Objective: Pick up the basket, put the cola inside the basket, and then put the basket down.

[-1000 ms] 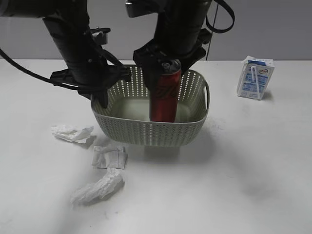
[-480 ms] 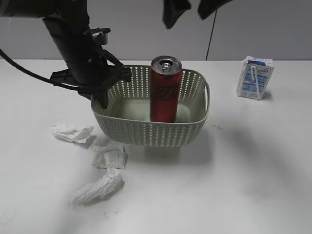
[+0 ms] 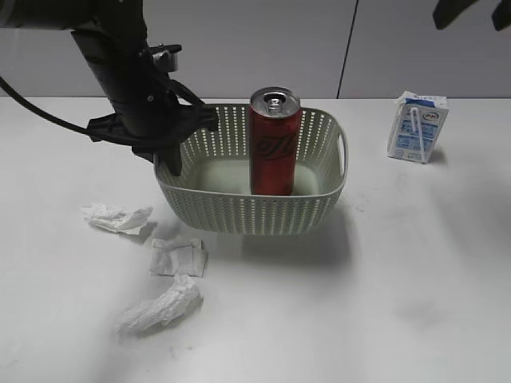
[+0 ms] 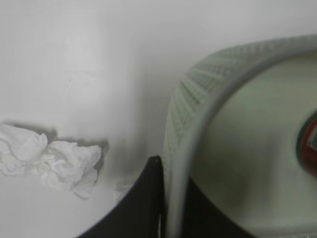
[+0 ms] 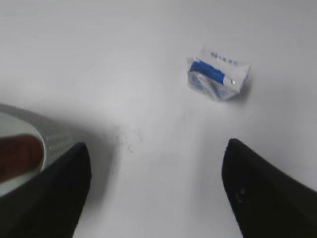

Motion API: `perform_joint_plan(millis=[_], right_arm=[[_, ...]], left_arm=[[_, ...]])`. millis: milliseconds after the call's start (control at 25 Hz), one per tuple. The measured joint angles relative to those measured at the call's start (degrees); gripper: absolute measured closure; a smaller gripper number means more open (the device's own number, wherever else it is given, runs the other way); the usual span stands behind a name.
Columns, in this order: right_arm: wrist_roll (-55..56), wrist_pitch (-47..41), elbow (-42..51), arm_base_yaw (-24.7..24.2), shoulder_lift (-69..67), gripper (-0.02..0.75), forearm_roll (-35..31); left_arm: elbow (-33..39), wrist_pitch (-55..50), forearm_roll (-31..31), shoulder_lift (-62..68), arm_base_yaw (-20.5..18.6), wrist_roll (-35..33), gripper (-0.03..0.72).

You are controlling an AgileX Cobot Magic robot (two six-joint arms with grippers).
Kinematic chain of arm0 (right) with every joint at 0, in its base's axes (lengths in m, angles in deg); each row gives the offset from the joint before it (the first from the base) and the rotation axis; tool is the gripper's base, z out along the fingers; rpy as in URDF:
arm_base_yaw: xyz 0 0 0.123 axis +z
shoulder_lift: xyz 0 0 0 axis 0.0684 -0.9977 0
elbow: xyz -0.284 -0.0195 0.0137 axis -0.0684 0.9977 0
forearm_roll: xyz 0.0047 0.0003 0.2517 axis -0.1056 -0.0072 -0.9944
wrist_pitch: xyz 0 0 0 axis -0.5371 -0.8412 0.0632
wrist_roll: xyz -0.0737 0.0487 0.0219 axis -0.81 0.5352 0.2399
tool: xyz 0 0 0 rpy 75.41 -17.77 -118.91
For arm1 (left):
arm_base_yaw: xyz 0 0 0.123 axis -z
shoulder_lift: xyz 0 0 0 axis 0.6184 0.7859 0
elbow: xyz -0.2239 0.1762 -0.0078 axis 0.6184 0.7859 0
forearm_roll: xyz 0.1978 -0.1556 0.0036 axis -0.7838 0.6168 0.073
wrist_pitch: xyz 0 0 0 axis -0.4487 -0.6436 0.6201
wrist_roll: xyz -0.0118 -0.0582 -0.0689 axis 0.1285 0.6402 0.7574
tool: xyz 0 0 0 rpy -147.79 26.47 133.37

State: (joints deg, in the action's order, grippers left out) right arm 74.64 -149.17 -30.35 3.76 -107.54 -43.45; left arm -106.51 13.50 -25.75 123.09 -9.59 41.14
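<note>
My left tool (image 3: pixel 169 155) is clamped on the left rim of the pale sage-green perforated plastic basket (image 3: pixel 263 211), one finger (image 4: pixel 143 203) outside the wall. The tall slim red cola can (image 3: pixel 275 144) stands upright inside it. The basket looks slightly raised, so I judge the step is setting it down: lower it level and slowly so the can stays standing. My right tool (image 5: pixel 156 191) hangs spread and empty, well clear. Crumpled white tissues (image 3: pixel 160 307) lie on the bench (image 3: pixel 415 303) just beside my left tool; a white-and-blue drink carton (image 3: pixel 417 126) stands far off.
</note>
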Motion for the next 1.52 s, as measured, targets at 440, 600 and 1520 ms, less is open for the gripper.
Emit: perform_joint_plan(millis=[440, 600, 1520], right_arm=[[-5.28, 4.78, 38.72, -0.60, 34.85, 0.146, 0.38], [-5.47, 7.56, 52.07, -0.60, 49.07, 0.146, 0.38], [-5.23, 13.85, 80.19, -0.60, 99.96, 0.148, 0.32]], left_arm=[[-0.51, 4.47, 0.71, 5.02, -3.05, 1.37, 0.691], [-0.56, 6.13, 0.30, 6.72, -3.05, 1.37, 0.691], [-0.69, 7.13, -3.62, -1.94, -8.06, -4.89, 0.078]])
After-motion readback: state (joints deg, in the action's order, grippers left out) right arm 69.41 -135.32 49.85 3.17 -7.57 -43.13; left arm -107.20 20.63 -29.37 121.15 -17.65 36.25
